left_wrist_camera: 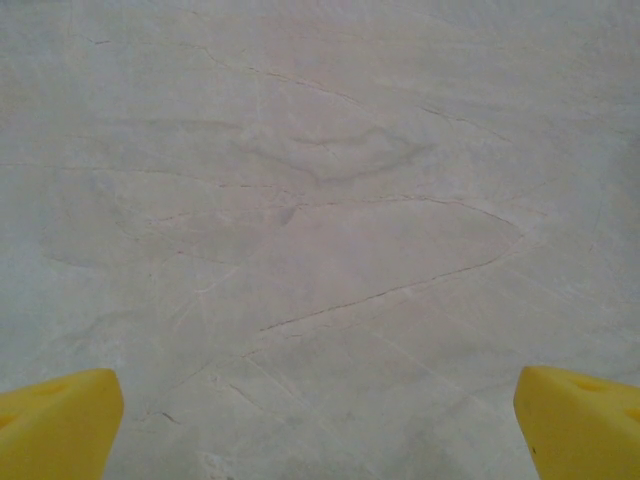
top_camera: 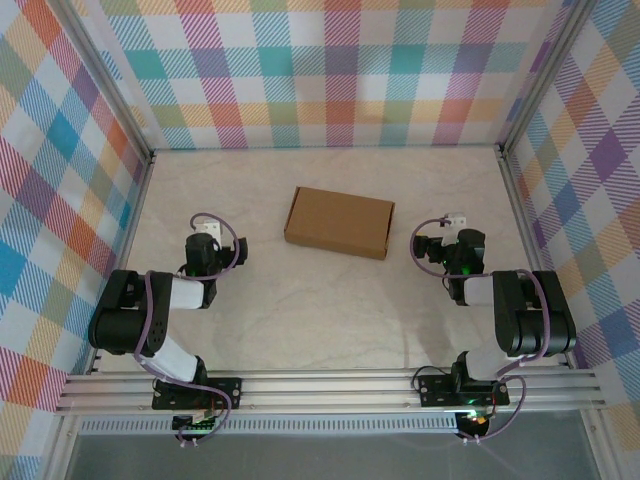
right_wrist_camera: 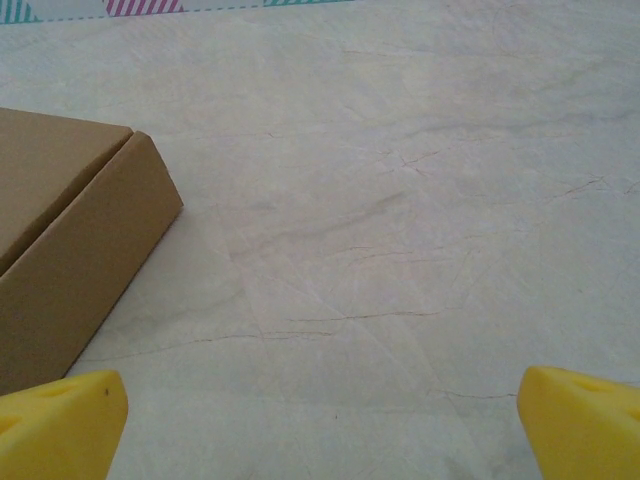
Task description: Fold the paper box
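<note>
- The left gripper (left_wrist_camera: 320, 432) was held over the table (left_wrist_camera: 320, 200) with its jaws wide apart and empty.
- The right gripper (right_wrist_camera: 320, 430) was likewise spread wide, with nothing gripped or touched.
- The paper box (top_camera: 339, 222) was found closed mid-table, nearer the far edge, between both grippers.

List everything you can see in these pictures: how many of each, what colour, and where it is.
paper box: one, plain brown, closed, lying mid-table between the arms, untouched
table: one, pale cream with marble-like veins, under everything
walls: three, multicolour plaid, left, back and right of the table
rail frame: one, silver, along the near edge, carrying both arm bases
left arm: one, black and white, left of the box
right arm: one, black and white, right of the box
left pincer: one, yellow fingertips, open over bare table
right pincer: one, yellow fingertips, open, box corner ahead to its left
</note>
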